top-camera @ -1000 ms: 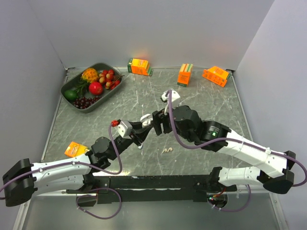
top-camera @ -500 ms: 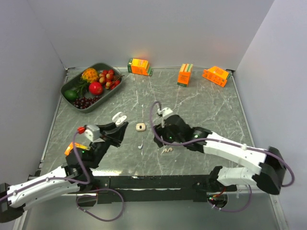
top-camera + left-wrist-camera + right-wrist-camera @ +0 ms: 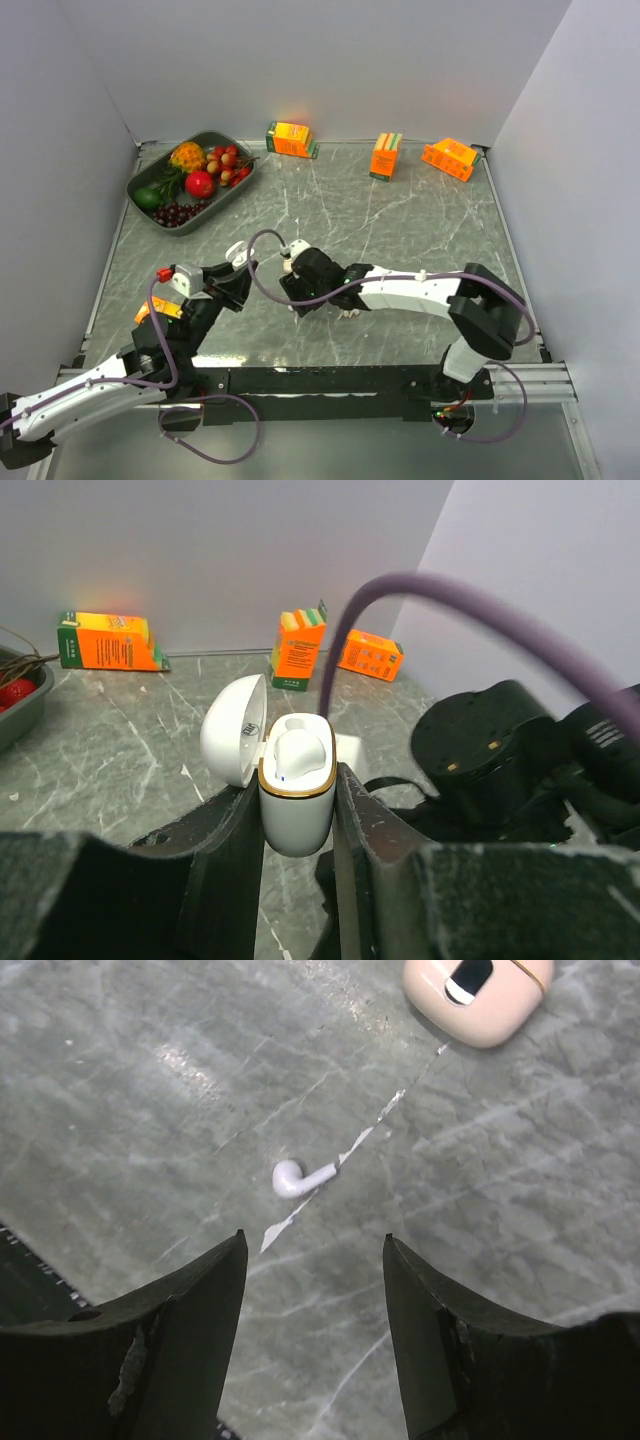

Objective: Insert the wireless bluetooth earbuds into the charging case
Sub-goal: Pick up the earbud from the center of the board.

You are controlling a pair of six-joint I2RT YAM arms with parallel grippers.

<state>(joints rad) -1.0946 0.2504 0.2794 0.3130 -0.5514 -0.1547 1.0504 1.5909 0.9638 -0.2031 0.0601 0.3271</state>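
The left arm point(image 3: 100, 380) lay low across the near-left corner. Its forearm slanted up and to the right over an orange carton point(image 3: 155, 310) and ended at the left gripper point(image 3: 236, 272), which was clamped on the charging case point(image 3: 240, 252) above the table point(image 3: 420, 225). In the far-left corner sat a tray point(image 3: 133, 182) of fruit. The right arm point(image 3: 410, 292) rose from its base at the near right, folded at the elbow and stretched flat leftward to mid-table. The right gripper point(image 3: 298, 300) was tipped down at the marble, just right of the left one. Two stubby earbuds point(image 3: 348, 313) lay on the table against the near side of that forearm.

From overhead the case was only a white speck. The left wrist camera showed it upright, pinched by its lower body between both fingers point(image 3: 225, 850), with the lid swung open to the left and a gold rim round the mouth. A white rounded form sat inside; whether that was an earbud could not be told.

The overhead view hid the right fingertips and the marble below them. The right wrist camera showed them standing apart with nothing between. The stemmed earbud point(image 3: 300, 1177) lay untouched on the marble, in line with the gap. A beige rounded piece point(image 3: 478, 995) lay well apart from it at the frame's upper right.
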